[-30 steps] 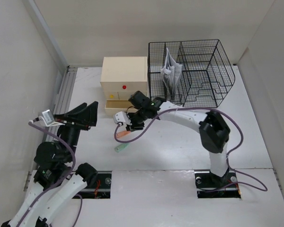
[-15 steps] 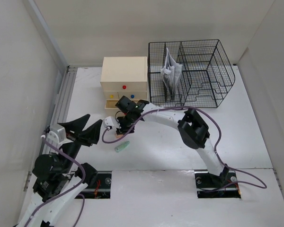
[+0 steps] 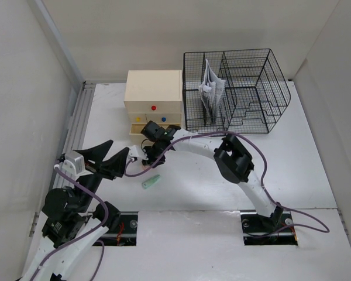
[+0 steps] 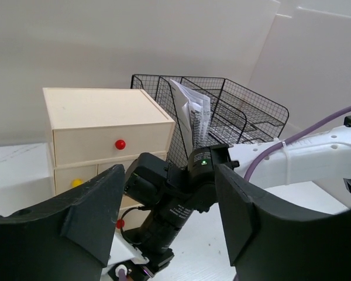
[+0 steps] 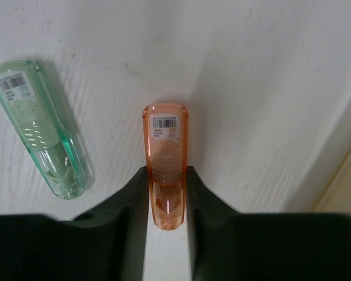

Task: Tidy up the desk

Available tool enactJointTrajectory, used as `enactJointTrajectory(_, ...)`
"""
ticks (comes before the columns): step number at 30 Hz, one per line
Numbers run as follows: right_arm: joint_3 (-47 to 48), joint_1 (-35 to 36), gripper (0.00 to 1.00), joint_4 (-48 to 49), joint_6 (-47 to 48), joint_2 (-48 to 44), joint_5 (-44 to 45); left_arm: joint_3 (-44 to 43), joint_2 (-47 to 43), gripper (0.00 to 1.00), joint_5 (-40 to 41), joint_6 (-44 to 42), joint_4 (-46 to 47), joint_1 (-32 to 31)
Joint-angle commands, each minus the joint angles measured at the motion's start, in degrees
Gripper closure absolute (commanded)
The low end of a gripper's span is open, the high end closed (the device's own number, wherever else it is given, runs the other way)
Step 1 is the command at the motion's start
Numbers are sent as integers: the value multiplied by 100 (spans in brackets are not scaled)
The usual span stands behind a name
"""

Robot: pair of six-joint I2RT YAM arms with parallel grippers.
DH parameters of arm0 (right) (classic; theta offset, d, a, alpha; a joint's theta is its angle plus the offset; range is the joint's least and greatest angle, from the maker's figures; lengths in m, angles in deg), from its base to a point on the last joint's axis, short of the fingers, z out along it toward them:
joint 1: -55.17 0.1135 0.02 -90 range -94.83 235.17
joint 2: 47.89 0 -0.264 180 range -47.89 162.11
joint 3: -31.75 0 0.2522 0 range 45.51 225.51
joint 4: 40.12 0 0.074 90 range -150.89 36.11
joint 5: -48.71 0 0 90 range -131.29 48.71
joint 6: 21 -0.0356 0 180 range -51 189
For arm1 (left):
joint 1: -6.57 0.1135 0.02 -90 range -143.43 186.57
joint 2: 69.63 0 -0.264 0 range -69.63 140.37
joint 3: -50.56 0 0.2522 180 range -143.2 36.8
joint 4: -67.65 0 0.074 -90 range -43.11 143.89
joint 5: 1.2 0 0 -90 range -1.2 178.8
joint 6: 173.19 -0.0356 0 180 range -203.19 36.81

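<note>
On the white desk [image 3: 292, 164] my right gripper [image 3: 148, 158] is low in front of the cream drawer box [image 3: 154, 98]. In the right wrist view it [image 5: 165, 178] is shut on the near end of an orange translucent tube [image 5: 165, 149] with a barcode label. A green translucent tube [image 5: 41, 126] lies apart to its left, and shows in the top view [image 3: 151, 182] too. My left gripper [image 3: 107, 161] is open and empty, held above the desk's left side, facing the right wrist [image 4: 178, 202].
The drawer box [image 4: 105, 132] has red, yellow and blue knobs; its bottom drawer [image 3: 141, 129] stands pulled out. A black wire mesh rack [image 3: 237, 91] holding folded papers [image 3: 211, 88] stands at the back right. A metal rail [image 3: 76, 126] runs along the left wall.
My right gripper has moved left over the orange tube and closed on it. My left arm has moved nearer and slightly right, still open.
</note>
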Motion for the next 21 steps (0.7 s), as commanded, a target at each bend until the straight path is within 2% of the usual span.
enactJointTrajectory(1, 191, 33, 84, -133, -18, 170, 15, -49, -106, 41, -90, -41, 251, 21)
enactJointTrajectory(3, 191, 33, 99, -133, -149, -39, 15, -49, -106, 46, -90, -41, 251, 21)
enactJointTrajectory(4, 191, 33, 100, -80, -219, -145, 76, -49, -106, 49, -90, -41, 251, 21)
enactJointTrajectory(6, 191, 33, 100, 77, -421, -373, 207, -49, -106, 56, -90, -41, 251, 21)
enactJointTrajectory(10, 313, 33, 100, 280, -781, -918, 953, -49, -106, 56, -90, -41, 251, 21)
enactJointTrajectory(11, 314, 33, 100, 376, -861, -998, 1373, -49, -106, 56, -90, -41, 251, 21)
enactJointTrajectory(15, -55, -19, 100, 912, -1010, -1402, 2218, -49, -106, 53, -38, -41, 251, 21)
enactJointTrajectory(21, -293, -143, 100, 1422, -1353, -1588, 2878, -49, -54, 52, -37, -41, 251, 21)
